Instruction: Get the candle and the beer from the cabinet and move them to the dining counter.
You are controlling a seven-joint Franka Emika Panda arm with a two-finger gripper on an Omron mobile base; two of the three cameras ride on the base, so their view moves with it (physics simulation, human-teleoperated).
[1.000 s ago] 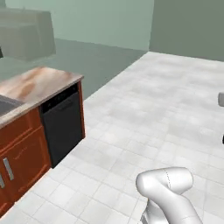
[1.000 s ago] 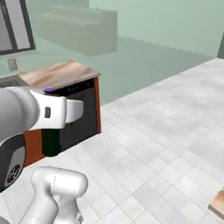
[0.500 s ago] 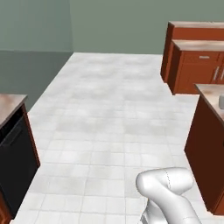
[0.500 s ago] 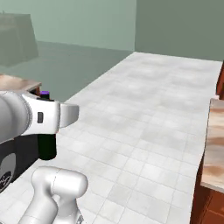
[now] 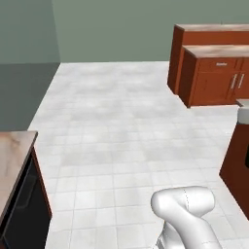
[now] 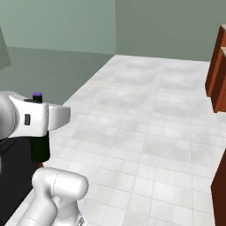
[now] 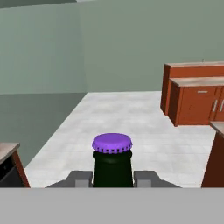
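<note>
Pale grey-white floor tiles point(image 5: 121, 121) spread across the open middle of the kitchen, backed by plain grey-green walls point(image 5: 112, 29). At the far left of the left base view a marbled counter top point(image 5: 12, 163) sits on a red-brown base with a black appliance front point(image 5: 26, 214) beneath it; the same corner shows at the lower left of the hand view. Moving right in the left base view, the arm's white lower joint point(image 5: 187, 209) bulges up from the bottom edge, and beyond it, at the right, stand red-brown low cabinets point(image 5: 214, 73) with short grey handles and a stone top, with another red-brown unit point(image 5: 238, 165) nearer at the right edge. In the right base view the arm rises from the lower left, its rounded elbow point(image 6: 59, 187) low in the picture, and the white hand point(image 6: 37, 117) reaches out level towards the right at mid-height, carried well above the floor. The beer point(image 6: 39, 132) hangs upright under that hand, its dark body showing below the white casing and its purple cap just above it. In the hand view the gripper point(image 7: 112, 177) is closed tight on the bottle's neck, one grey finger point(image 7: 79, 178) pressed against each side of the dark glass, with the purple cap point(image 7: 112, 143) standing straight up between them. Red-brown cabinet ends point(image 6: 217, 66) close the right edge of the right base view
</note>
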